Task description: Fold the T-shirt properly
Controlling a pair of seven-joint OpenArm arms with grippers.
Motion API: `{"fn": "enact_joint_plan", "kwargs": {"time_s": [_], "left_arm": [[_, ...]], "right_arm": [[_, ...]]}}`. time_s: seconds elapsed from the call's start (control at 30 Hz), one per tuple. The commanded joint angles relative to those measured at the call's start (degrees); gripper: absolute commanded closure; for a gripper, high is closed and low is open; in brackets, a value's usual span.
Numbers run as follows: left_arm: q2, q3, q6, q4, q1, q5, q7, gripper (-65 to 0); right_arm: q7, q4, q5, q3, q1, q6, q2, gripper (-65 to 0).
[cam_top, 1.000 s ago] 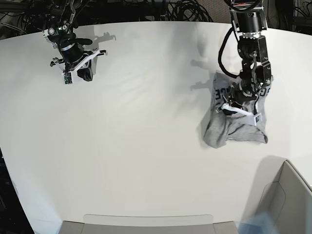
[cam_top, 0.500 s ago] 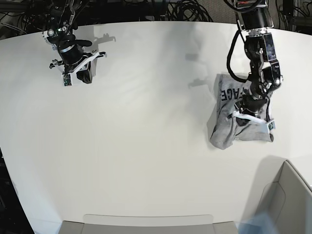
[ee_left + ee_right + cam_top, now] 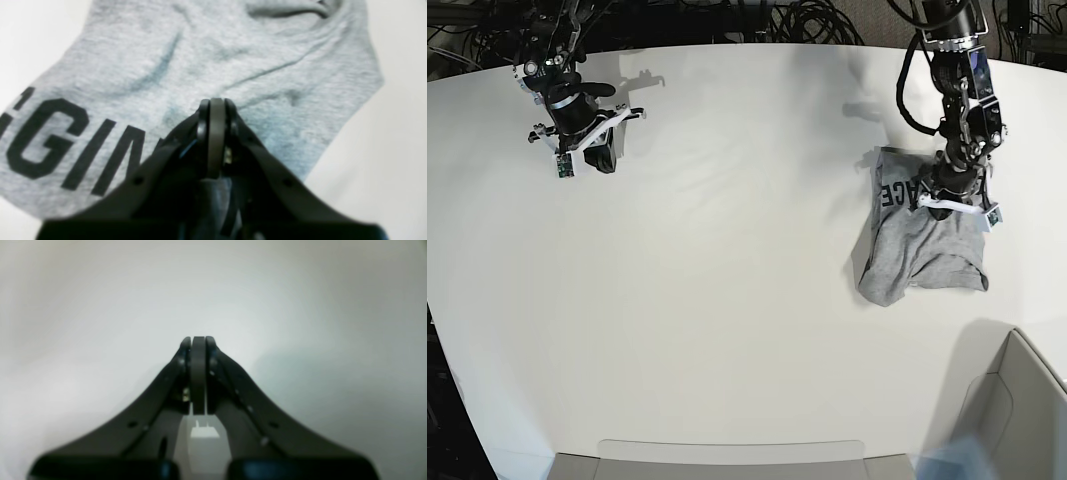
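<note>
The heather-grey T-shirt (image 3: 909, 252) lies crumpled at the right of the white table (image 3: 727, 290), with its dark lettering (image 3: 893, 192) showing near its upper left. My left gripper (image 3: 955, 204) stands over the shirt's upper right part. In the left wrist view the left gripper (image 3: 216, 102) is shut, and creases in the T-shirt (image 3: 140, 60) run toward its tips, but no fabric is held. The navy letters (image 3: 63, 143) lie to its left. My right gripper (image 3: 595, 152) hovers far away at the back left, and the right gripper (image 3: 198, 340) is shut on nothing above bare table.
A grey open box (image 3: 1017, 400) stands at the front right corner, close below the shirt. A flat grey tray edge (image 3: 727, 458) runs along the table's front. Dark cables (image 3: 807, 20) hang behind the back edge.
My left gripper has moved toward the back right. The shirt lies flatter and shows more lettering. The right arm has barely shifted.
</note>
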Motion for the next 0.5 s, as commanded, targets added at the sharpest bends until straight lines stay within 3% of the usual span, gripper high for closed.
{"fn": "enact_joint_plan", "kwargs": {"time_s": [0.0,0.3,0.4,0.47], "left_arm": [[-0.66,-0.05,-0.35,1.12,-0.83,-0.54,-0.62,-1.2],[-0.84,-0.57,-0.44,16.95,-0.48,-0.54,-0.89,-0.4],[-0.92,-0.05,-0.79,24.07,3.66,-0.54,-0.89,0.0],[-0.92,-0.49,-4.13,27.23,6.82,-0.45,-0.89,0.0]], "right_arm": [[1.51,1.24,0.8,0.03,0.32,0.98,0.38,0.0],[1.51,11.35,0.8,-5.33,0.94,1.07,0.38,0.0],[1.6,15.3,0.8,-6.48,0.06,1.07,0.47,0.0],[1.77,16.09,0.8,-6.48,-1.43,1.33,0.47,0.0]]}}
